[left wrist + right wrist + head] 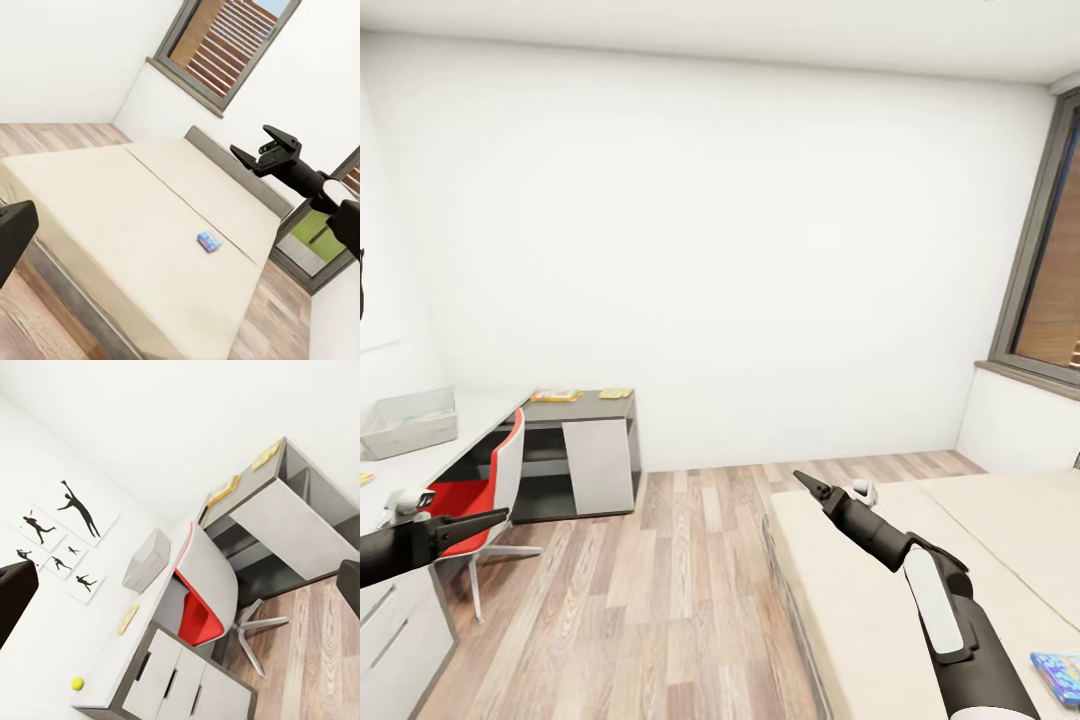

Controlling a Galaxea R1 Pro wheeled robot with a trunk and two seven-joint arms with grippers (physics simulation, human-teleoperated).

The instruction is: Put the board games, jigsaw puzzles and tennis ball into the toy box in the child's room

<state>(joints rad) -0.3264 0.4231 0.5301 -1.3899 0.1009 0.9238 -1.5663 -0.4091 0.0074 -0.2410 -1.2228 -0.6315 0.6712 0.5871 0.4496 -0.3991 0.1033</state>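
White walls and a wood floor [690, 560] lie between the bench [420, 455] and the bed [880, 600]. Both pincers hold nothing: the left pincer [495, 517] stands open, the right pincer [264, 154] too. One board game [1058, 663] lies near the bed's seam; the toy box [410, 420] stands mid-bench, the tennis ball [77, 683] near the bench's end. Probably the robot is approaching; next it must reach the game.

Head high, forward; wrists face bed [135, 217], desk [247, 502].
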